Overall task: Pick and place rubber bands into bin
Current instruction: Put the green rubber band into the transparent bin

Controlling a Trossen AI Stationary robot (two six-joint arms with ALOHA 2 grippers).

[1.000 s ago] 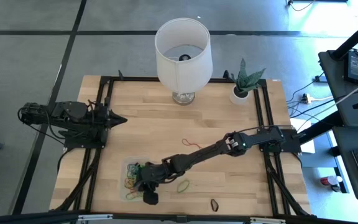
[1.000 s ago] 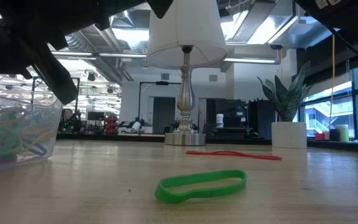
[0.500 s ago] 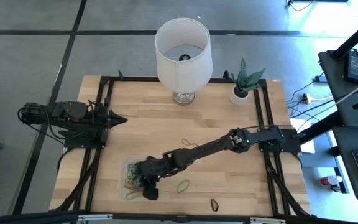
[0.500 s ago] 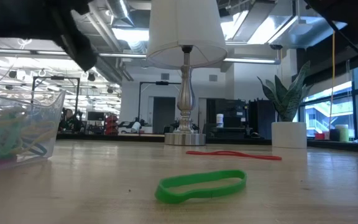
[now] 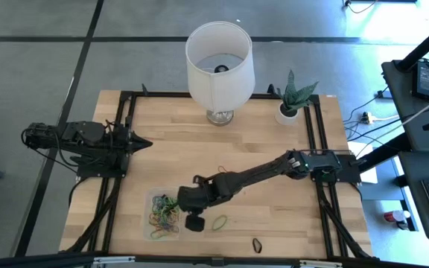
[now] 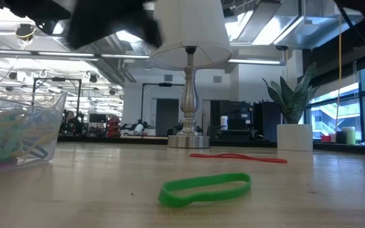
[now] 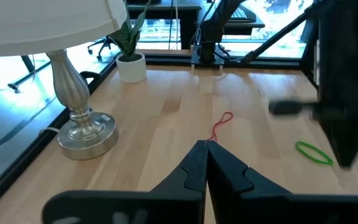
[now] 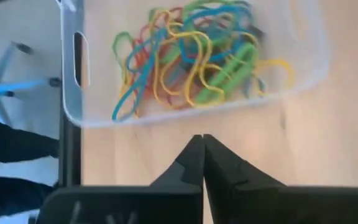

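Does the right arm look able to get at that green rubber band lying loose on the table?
Probably yes. The right gripper, shut and empty, hangs by the bin, and the green rubber band lies flat on bare wood just beside it. Nothing stands between them; the left gripper waits far off.

My wooden table (image 5: 259, 141) carries: lamp (image 5: 219, 63) and potted plant (image 5: 289, 104) at far edge, clear bin (image 5: 155, 216) just ahead of my right arm's closed jaws, green band (image 5: 220, 222) beside them, red band (image 5: 228, 173), dark band (image 5: 258, 245).
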